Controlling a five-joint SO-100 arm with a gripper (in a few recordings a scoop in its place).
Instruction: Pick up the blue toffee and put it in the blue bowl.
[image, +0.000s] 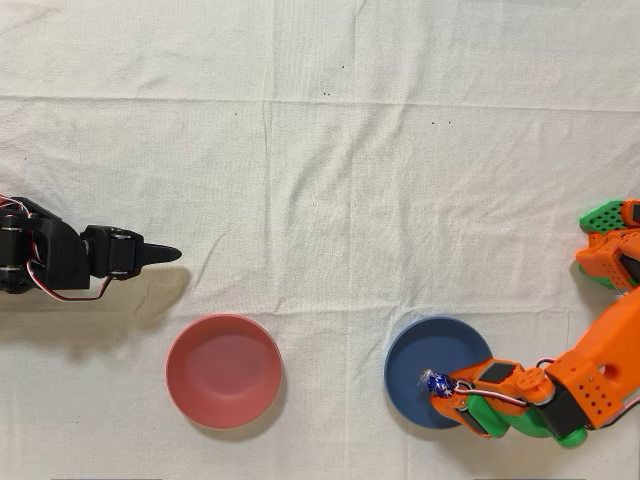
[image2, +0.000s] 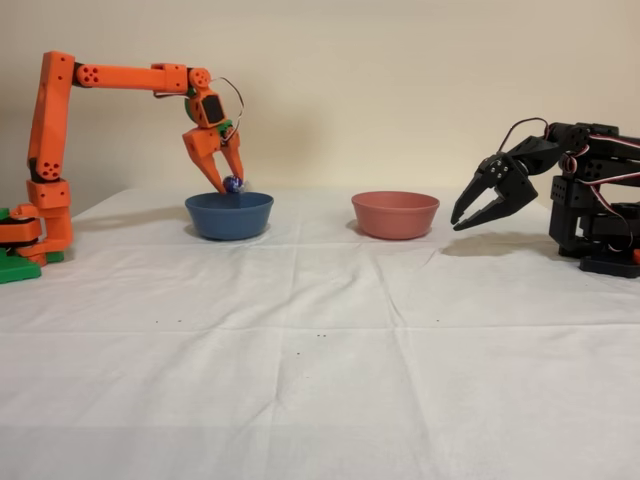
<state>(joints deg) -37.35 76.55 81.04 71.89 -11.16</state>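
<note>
Across the cloth-covered surface (image2: 320, 340), white and creased along its fold lines, 2 arms stand at opposite ends. At the left of the fixed view, the orange arm (image2: 52, 130) rises straight up from its base, runs a level link to the right, then bends its wrist steeply down over the blue bowl (image2: 229, 215). Seen from overhead, that arm comes in from the lower right and its gripper (image: 445, 385) reaches over the bowl's right part (image: 415, 355). Opposite, the idle black arm (image2: 585, 190) rests low with its fingertips nearly together.

Both bowls sit side by side and well apart: the blue one nearer the orange arm, the red-pink bowl (image2: 395, 214) nearer the black one. Nothing lies in the red-pink bowl (image: 223, 371) in the overhead view.

The orange fingers (image2: 207, 166) point down and are opening around the blue toffee (image2: 232, 183), which hangs at their tips just above the blue bowl's rim. From overhead the toffee (image: 435, 381) shows over the bowl's interior, its clear wrapper end sticking out.

Behind the surface is 1 plain beige wall (image2: 400, 80).
</note>
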